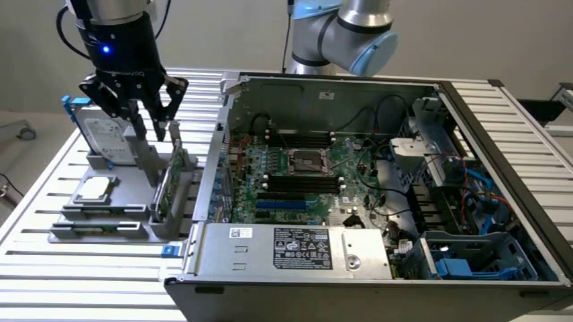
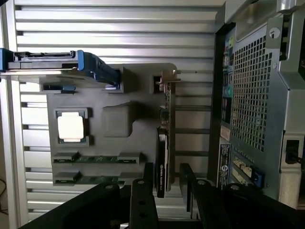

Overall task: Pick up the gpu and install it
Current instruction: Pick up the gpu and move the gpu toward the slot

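Note:
The gpu [image 1: 168, 180] is a thin card with a green board, standing on edge in a slot of the grey parts holder [image 1: 125, 201] at the exterior view's left. My gripper [image 1: 150, 127] hangs just above its nearer half, open. In the wrist view the gpu [image 2: 165, 138] runs edge-on, with its dark cover facing one side. The gripper [image 2: 165, 183] has one finger on each side of the card's end, a gap showing at both fingers [image 2: 143, 191]. The open computer case [image 1: 501, 134] with its motherboard [image 1: 304, 174] lies beside the holder.
The holder also carries a silver hard drive in a blue frame [image 1: 96, 131], a square silver CPU [image 1: 96, 190] and two memory sticks [image 1: 96, 228]. The case's side wall [image 1: 219, 141] rises close beside the gpu. The slatted metal table [image 1: 80, 275] surrounds everything.

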{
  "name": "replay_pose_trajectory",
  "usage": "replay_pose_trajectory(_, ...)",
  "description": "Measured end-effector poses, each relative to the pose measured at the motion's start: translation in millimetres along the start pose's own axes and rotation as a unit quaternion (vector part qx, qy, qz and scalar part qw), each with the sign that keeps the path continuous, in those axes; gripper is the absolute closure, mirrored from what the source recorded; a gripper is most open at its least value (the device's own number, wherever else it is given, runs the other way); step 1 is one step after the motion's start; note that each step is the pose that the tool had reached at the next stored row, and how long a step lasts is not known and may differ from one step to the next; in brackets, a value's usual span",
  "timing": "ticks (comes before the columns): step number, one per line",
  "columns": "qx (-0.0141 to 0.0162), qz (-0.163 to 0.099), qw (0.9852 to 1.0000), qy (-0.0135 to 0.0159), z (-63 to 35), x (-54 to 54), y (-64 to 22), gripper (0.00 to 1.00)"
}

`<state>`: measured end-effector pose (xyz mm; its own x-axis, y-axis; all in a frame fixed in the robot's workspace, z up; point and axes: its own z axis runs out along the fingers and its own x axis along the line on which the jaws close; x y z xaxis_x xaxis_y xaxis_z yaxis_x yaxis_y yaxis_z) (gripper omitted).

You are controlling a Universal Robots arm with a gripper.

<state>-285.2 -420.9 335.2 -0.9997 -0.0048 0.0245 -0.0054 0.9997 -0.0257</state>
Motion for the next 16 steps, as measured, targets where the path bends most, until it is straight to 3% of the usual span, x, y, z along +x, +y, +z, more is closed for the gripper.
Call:
replay_pose_trajectory(5,0.0,0.0,1.0,-0.0001,9.2,-0.2,-4.9,0.64)
replay_pose_trajectory(16,-0.0001,0.0,1.0,-0.0002,29.3,-0.7,-4.8,0.64)
